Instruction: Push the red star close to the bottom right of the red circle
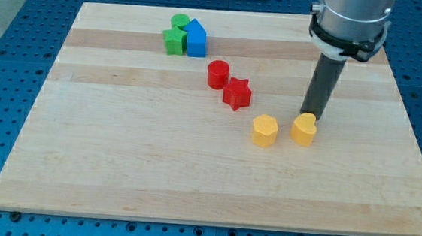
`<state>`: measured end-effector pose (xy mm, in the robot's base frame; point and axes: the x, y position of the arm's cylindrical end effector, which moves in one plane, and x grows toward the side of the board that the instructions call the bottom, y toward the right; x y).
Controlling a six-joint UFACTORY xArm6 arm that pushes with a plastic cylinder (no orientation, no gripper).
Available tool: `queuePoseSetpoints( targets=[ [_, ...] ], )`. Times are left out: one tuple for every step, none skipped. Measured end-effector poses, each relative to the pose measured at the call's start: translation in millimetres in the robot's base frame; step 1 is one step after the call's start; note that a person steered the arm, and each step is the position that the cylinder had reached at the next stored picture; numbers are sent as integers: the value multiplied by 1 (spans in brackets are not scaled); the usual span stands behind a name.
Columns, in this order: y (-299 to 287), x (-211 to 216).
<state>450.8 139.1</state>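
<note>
The red star (237, 94) lies on the wooden board (117, 156), just below and to the right of the red circle (217, 74), and touches it. My tip (307, 114) is to the right of the star, well apart from it. The tip stands right behind the top edge of a yellow heart-like block (303, 130).
A yellow hexagon block (264, 130) sits left of the yellow heart. Near the view's top are a green circle (179, 21), a green block (175, 41) and a blue house-shaped block (196, 38), bunched together. The arm's grey body (351, 20) hangs over the board's top right.
</note>
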Motion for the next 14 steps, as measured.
queuePoseSetpoints(
  targets=[
    [1,-1],
    [38,-7],
    [72,-5],
    [76,14],
    [51,25],
    [11,25],
    [-31,25],
    [-47,25],
    [-25,17],
    [-4,-8],
    [-12,-12],
    [-23,-6],
    [-57,-5],
    [-103,-8]
  ],
)
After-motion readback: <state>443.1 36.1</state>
